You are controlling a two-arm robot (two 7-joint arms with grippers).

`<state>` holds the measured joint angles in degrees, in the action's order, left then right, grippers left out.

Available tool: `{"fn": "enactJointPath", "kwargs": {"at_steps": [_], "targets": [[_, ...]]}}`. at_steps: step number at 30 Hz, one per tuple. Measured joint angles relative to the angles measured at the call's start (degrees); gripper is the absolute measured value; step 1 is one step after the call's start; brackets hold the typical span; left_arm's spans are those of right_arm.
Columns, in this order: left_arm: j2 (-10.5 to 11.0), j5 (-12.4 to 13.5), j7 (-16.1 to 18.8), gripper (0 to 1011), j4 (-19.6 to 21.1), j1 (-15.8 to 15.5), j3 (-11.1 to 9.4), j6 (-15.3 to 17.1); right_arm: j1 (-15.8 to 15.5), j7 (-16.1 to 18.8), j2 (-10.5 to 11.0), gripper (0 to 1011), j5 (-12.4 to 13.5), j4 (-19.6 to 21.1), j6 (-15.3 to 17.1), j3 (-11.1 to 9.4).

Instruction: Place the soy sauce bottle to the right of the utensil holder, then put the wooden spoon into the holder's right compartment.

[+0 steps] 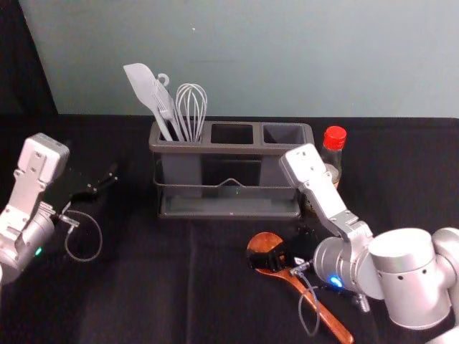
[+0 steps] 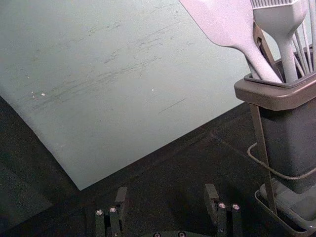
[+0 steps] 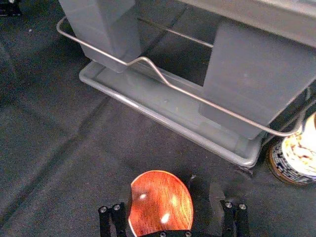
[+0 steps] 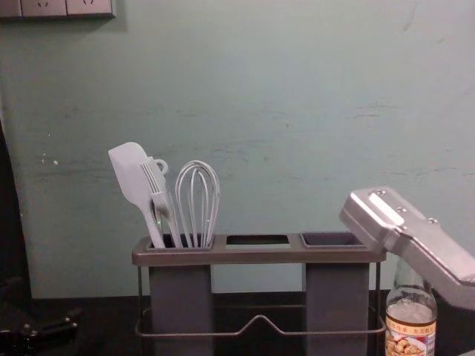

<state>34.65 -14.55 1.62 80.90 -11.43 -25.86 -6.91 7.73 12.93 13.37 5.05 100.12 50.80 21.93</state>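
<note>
Spreading under the utensil holder [image 1: 229, 213], black cloth [image 1: 143, 287] meets a grey-green wall [image 1: 287, 57]. The right gripper [image 1: 282, 245], fingers apart, partly covers the wooden spoon [image 1: 326, 319] in front; the right arm [image 1: 412, 279] partly hides the soy sauce bottle [image 1: 335, 137], right of the holder. The open left gripper [image 1: 93, 180] hangs left, the left arm [image 1: 25, 204] cut off.

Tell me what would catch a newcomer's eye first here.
Probably the red-capped bottle, standing just to the right of the grey holder. Next, perhaps, the glossy wooden spoon lying in front of the holder, its round bowl showing between the open fingers of the right gripper. The pale spatula and whisk poke up from the holder's left compartment.
</note>
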Motion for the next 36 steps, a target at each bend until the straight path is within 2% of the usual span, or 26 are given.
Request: {"fn": "enactJointPath", "kwargs": {"at_steps": [13, 36], "targets": [[0.0, 0.0, 0.0, 1000, 0.0, 0.0, 0.0, 0.0, 0.5, 1.1, -0.6, 1003, -2.2, -0.8, 0.2, 0.7], [0.0, 0.0, 0.0, 1000, 0.0, 0.0, 0.0, 0.0, -0.6, 2.5, -1.6, 1003, -5.3, 0.5, 0.2, 0.1]]}}
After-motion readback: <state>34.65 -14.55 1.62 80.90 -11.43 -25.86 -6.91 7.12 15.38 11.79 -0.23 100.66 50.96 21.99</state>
